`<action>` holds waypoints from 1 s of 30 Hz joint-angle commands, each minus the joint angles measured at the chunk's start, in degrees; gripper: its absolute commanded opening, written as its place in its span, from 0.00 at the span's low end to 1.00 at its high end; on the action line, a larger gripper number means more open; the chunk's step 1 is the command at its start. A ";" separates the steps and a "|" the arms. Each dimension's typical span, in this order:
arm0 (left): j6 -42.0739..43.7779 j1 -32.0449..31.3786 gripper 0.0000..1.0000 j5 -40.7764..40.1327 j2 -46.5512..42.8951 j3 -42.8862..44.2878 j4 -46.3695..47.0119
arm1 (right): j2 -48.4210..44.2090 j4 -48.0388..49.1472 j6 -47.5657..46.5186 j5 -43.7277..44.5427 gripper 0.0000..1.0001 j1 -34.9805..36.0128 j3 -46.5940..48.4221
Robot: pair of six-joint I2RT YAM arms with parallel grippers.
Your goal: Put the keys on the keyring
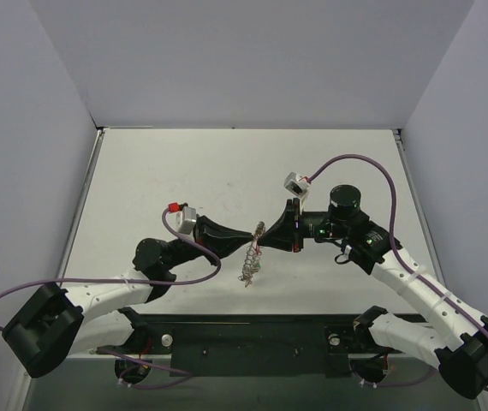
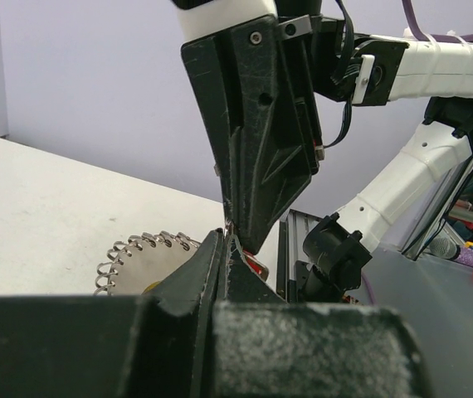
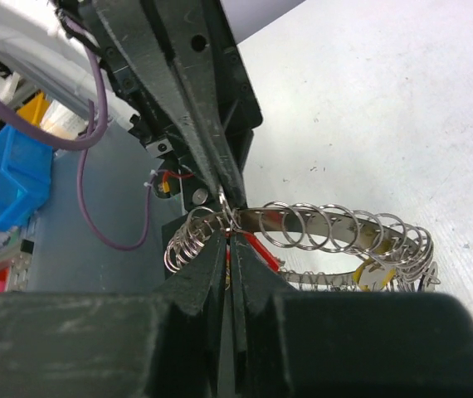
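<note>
Where the two arms meet above the middle of the pale grey bench (image 1: 184, 171), the black left gripper (image 1: 248, 243) and black right gripper (image 1: 262, 232) stand tip to tip, both fully closed. The left gripper pinches a turn of the silvery, spring-like coiled metal keyring (image 3: 328, 228), which hangs clear of the bench just near of the tips. The right gripper has a small red-headed key (image 3: 257, 247) at its tips, though I cannot tell whether it nips key or coil. The keyring looks light, springy and floppy, likely to sag and twist, so a hold on a single turn beside the working spot suits best. The tiny plastic-headed keys, one yellow (image 3: 377, 269) inside the loop, look hard and slippery; the head offers the surest hold.
</note>
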 commanded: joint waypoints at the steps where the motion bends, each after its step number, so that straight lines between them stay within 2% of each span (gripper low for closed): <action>1: 0.76 0.15 0.00 -0.49 -2.45 2.44 18.18 | -0.46 4.83 7.23 4.49 0.00 -0.77 -0.89; 20: 1.38 1.91 0.00 2.41 -3.78 4.11 15.71 | -1.07 6.94 16.99 6.35 0.00 -0.25 -2.12; 30: -0.02 2.88 0.00 8.38 -1.58 6.22 15.19 | -0.98 6.06 17.79 6.70 0.00 1.25 -2.12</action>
